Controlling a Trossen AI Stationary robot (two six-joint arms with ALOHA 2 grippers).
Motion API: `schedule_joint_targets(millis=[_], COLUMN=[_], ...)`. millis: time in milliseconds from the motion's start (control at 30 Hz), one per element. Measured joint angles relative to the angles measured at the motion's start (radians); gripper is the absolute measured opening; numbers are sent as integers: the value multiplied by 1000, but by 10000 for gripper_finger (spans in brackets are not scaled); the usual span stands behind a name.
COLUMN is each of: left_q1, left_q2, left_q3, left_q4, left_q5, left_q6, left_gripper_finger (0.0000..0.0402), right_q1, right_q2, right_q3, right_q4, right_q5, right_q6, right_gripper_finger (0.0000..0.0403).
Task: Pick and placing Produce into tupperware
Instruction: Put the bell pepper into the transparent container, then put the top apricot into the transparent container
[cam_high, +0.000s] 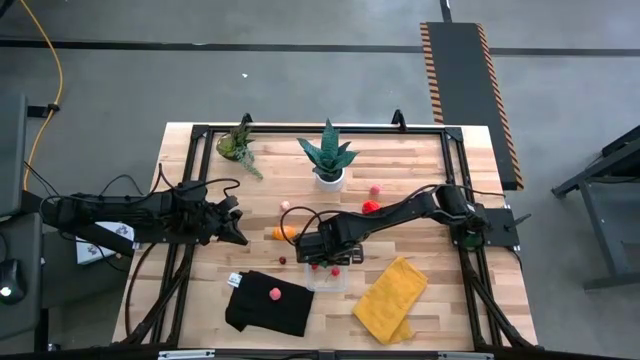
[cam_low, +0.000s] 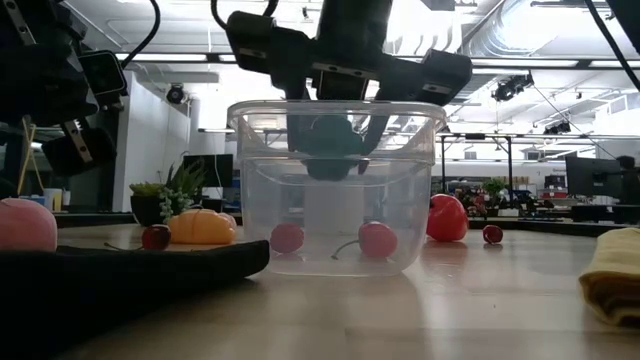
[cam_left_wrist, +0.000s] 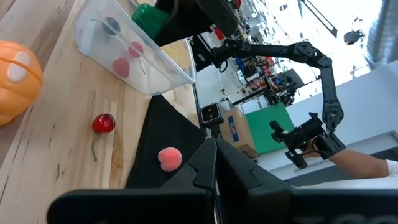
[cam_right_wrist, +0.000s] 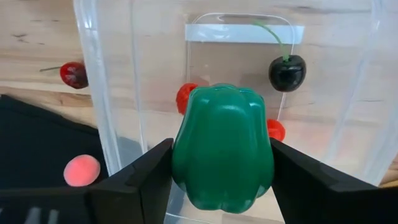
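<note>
Our right hand (cam_right_wrist: 222, 186) is opening around the smooth, rigid-looking green toy pepper (cam_right_wrist: 222, 146) above the tupperware (cam_low: 335, 190); we judge it light but slippery, best held at its broad middle.

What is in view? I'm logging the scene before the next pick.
tupperware: one, clear, table centre
green pepper: one, green, over tupperware
pieces inside: three, red and dark, tupperware floor
orange piece: one, orange, left of tupperware
cherry: one, red, beside black cloth
pink piece: one, pink, on black cloth
red pieces: two, red, beyond tupperware
plants: two, green, far edge
yellow cloth: one, yellow, right of tupperware
left gripper: shut, near orange piece
right gripper: opening around green pepper
</note>
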Motion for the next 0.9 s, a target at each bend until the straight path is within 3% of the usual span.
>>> schedule_joint_targets(millis=[233,900], left_q1=[0,0], left_q2=[0,0], left_q3=[0,0], left_q4=[0,0], left_q5=[0,13], left_q6=[0,-1], left_gripper_finger=[1,1], right_q1=[0,0], right_q2=[0,-1], right_q3=[0,46], right_q4=[-1,-11], right_q5=[-3,25], right_q6=[-9,-55], right_gripper_finger=[241,243])
